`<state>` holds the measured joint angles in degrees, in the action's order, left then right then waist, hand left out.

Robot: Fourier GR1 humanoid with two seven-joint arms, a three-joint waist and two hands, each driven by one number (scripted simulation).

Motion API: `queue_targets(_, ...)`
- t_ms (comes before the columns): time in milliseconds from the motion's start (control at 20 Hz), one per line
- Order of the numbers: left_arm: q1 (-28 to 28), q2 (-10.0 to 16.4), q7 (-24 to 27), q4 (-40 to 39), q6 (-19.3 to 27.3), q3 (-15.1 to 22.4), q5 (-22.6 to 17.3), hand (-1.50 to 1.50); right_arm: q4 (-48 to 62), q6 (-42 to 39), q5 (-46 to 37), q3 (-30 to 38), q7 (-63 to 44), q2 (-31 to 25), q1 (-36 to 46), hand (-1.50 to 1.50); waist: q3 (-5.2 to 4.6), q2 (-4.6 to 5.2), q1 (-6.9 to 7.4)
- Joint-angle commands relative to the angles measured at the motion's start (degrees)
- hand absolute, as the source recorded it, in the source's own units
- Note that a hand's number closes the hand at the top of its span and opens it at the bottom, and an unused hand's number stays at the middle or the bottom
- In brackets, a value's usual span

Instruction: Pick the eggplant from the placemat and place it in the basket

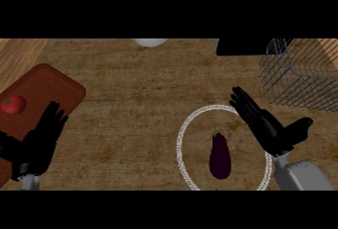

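Observation:
A dark purple eggplant [220,155] lies lengthwise inside a round placemat with a white rim [182,138], low and right of centre. My right hand [267,124] is just right of the eggplant, over the placemat's right rim, fingers straight and pointing up-left, thumb spread; it is open and does not touch the eggplant. A grey wire basket [298,76] stands at the upper right, beyond that hand. My left hand [38,141] rests open at the lower left with its fingers up.
A red-brown cutting board [49,87] with a red tomato [12,105] lies at the left, under the left hand. A white object [150,42] and a black object [242,46] sit at the counter's far edge.

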<state>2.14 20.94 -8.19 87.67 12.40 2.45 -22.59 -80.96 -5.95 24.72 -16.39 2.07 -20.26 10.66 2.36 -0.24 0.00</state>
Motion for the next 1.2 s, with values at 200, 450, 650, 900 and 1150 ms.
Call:
queue_targets(200,1.8,0.3,-3.4,-7.2,-1.6,6.2,5.2,0.0,0.7,-6.0,15.3,9.9,6.9,8.7,8.8,1.5,-2.2,0.82,0.2)
queue_targets(450,4.3,-0.5,-3.0,-9.4,-3.4,9.1,7.0,0.0,-6.2,-5.5,3.2,-2.5,14.8,16.2,6.9,1.5,-2.38,0.14,0.08)
queue_targets(650,5.0,0.0,-3.4,-10.1,-3.7,8.6,7.5,0.0,-10.6,10.5,-9.2,-8.1,8.3,18.3,5.3,-1.5,-2.45,-0.03,-0.28)
queue_targets(900,6.0,1.1,-3.5,-8.9,-4.0,7.4,6.8,0.0,-11.9,12.9,-21.2,-4.1,-2.9,0.7,8.1,-1.5,-2.71,-0.59,-1.78)
queue_targets(1150,5.2,-0.2,-4.2,-8.7,-3.2,7.5,6.8,0.0,-16.8,4.4,-21.7,2.1,-13.8,-15.3,12.0,-1.5,-2.57,-0.37,-2.51)
